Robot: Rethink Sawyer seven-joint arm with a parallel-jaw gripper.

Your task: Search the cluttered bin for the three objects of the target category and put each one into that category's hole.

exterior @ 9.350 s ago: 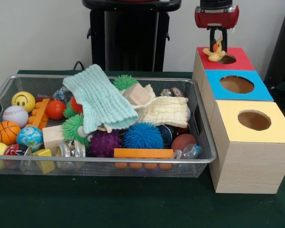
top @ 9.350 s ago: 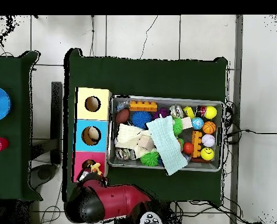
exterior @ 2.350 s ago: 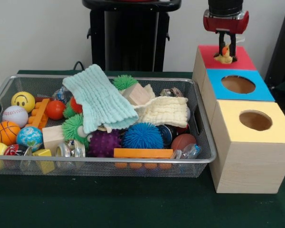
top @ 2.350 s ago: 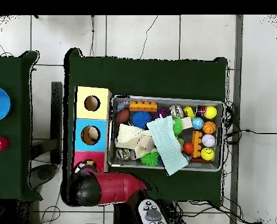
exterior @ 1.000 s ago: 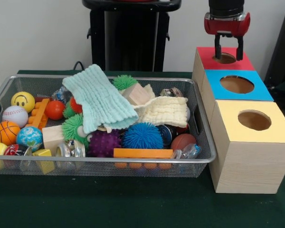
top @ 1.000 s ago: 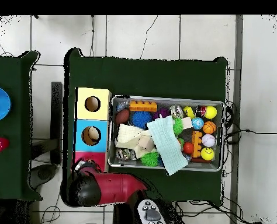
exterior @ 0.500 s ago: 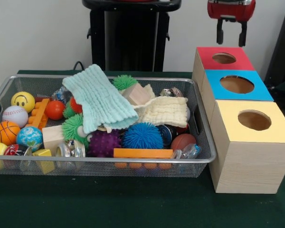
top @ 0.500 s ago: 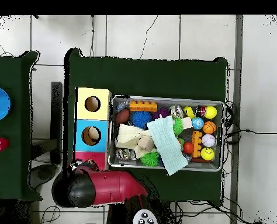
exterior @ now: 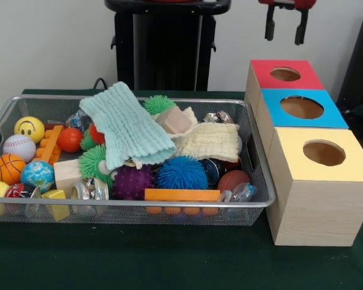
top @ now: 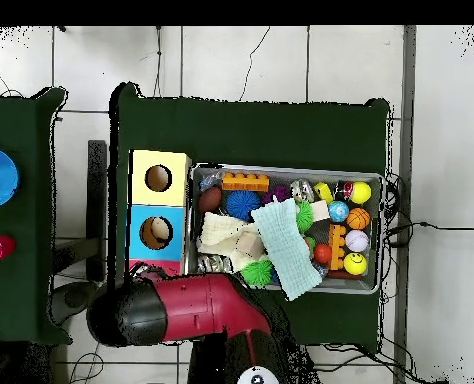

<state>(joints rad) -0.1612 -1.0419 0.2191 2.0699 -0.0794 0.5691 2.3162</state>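
The wire mesh bin (exterior: pixel 139 208) fills the left of the table and also shows in the overhead view (top: pixel 286 170). No toy animal shows in it; the clutter may hide some. The red-topped box (exterior: pixel 263 69) stands at the back right, and its round hole (exterior: pixel 285 74) looks dark and empty. My gripper (exterior: pixel 285 27) hangs high above that hole, open and empty, with only its two black fingers in view. In the overhead view my red arm (top: pixel 181 310) covers the red box.
A blue-topped box (exterior: pixel 336 115) and a yellow-topped box (exterior: pixel 357 163) stand in front of the red one. The bin holds a mint towel (exterior: pixel 127 124), a cream cloth (exterior: pixel 212 140), spiky balls, sports balls and blocks.
The gripper held the yellow duck at the red hole. Now it has risen, open and empty, and the duck is out of sight. The bin's contents have not moved.
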